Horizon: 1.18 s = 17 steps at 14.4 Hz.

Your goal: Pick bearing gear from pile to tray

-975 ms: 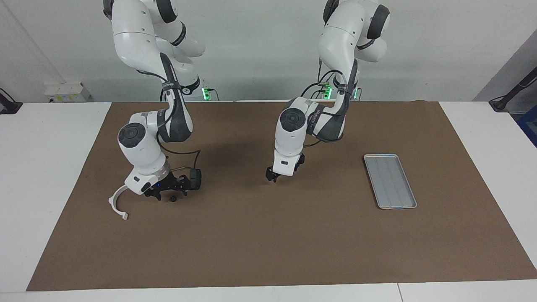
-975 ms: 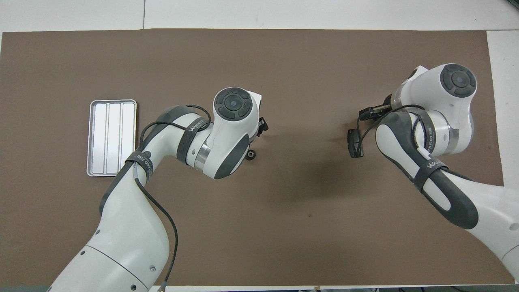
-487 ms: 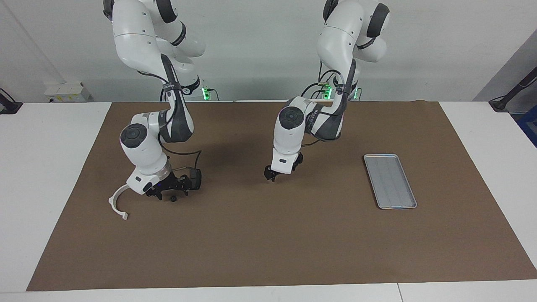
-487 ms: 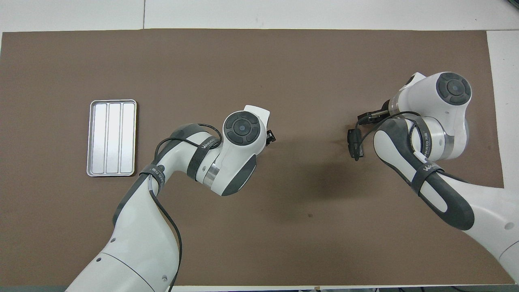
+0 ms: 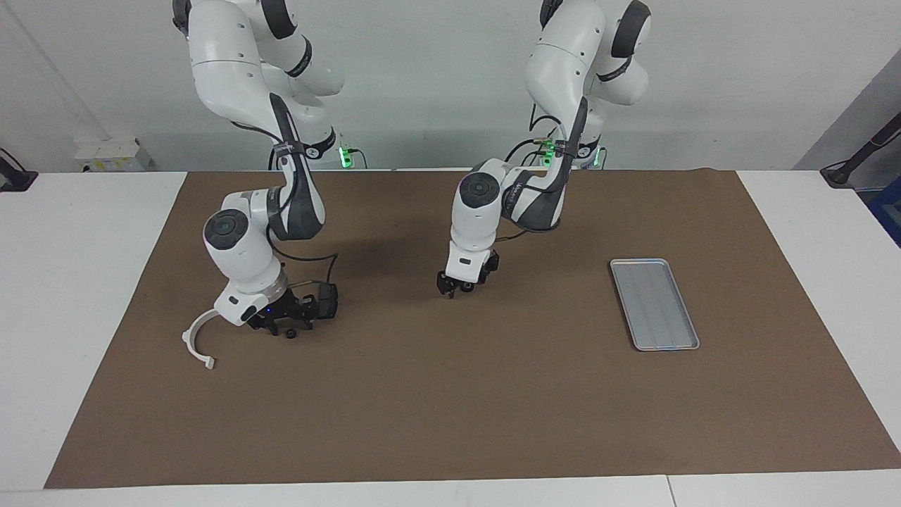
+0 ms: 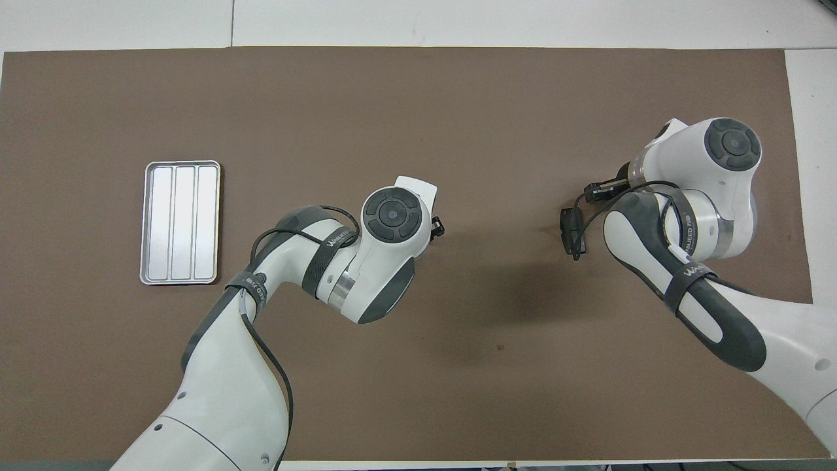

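A small black round bearing gear lies on the brown mat, right beside my right gripper, which is down low at the mat. The pile's white half-ring bracket lies next to that gripper, toward the right arm's end of the table. In the overhead view the right wrist hides these parts. My left gripper hangs just above the mat's middle, and I see nothing in it. The silver ridged tray sits empty toward the left arm's end.
The brown mat covers most of the white table. A black block lies on the mat beside the right gripper. The left arm's wrist covers the mat under it in the overhead view.
The left wrist has drawn back toward the robots. The right wrist has shifted slightly over the pile.
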Each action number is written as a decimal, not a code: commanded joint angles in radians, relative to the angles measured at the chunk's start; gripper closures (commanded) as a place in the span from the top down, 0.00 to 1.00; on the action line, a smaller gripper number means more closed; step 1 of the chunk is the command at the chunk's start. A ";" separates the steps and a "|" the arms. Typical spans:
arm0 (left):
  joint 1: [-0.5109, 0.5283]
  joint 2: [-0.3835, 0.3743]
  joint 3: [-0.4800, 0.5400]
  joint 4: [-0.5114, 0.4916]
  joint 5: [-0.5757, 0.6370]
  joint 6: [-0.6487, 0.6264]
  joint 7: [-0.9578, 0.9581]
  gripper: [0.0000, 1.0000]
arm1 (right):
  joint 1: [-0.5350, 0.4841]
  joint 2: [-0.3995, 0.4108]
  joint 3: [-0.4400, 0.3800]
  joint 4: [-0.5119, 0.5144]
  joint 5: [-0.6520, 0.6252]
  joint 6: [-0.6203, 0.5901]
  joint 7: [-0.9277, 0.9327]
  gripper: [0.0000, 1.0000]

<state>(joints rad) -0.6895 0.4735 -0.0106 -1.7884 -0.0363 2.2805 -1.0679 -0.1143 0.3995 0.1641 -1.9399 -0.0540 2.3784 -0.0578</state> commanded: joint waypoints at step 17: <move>0.030 -0.090 0.028 -0.062 0.003 -0.031 0.014 0.00 | 0.051 -0.047 0.028 0.177 0.005 -0.231 0.166 0.00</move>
<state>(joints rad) -0.6866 0.4509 0.0087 -1.8092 -0.0362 2.2927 -1.0692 -0.0915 0.3545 0.1853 -1.8002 -0.0535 2.1902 0.0474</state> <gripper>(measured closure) 0.652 0.767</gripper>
